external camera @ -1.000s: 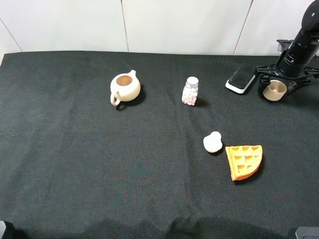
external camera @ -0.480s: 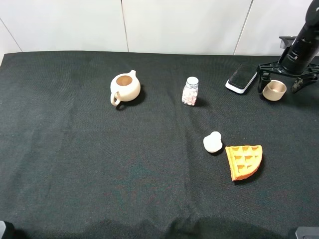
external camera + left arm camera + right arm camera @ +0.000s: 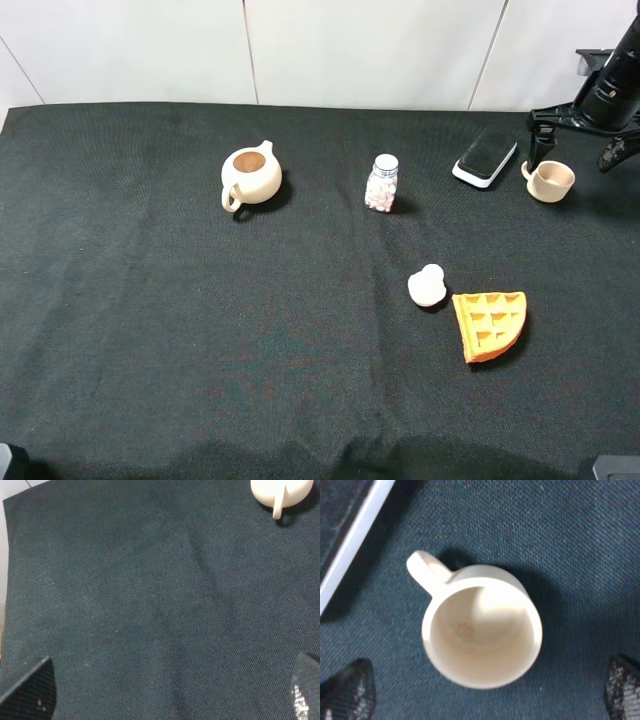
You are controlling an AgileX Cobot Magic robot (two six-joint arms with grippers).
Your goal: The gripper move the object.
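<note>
Jaws of the right gripper gape wide, empty, over the cup.
Cup stands upright on the desk, free, beside the phone; the arm runs off frame; left gripper jaws wide too, only the tips showing.

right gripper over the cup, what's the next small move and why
Probably lift the right gripper straight up: it has been rising, its jaws are open, and the cup stands upright on the cloth by itself beside the phone.
</note>
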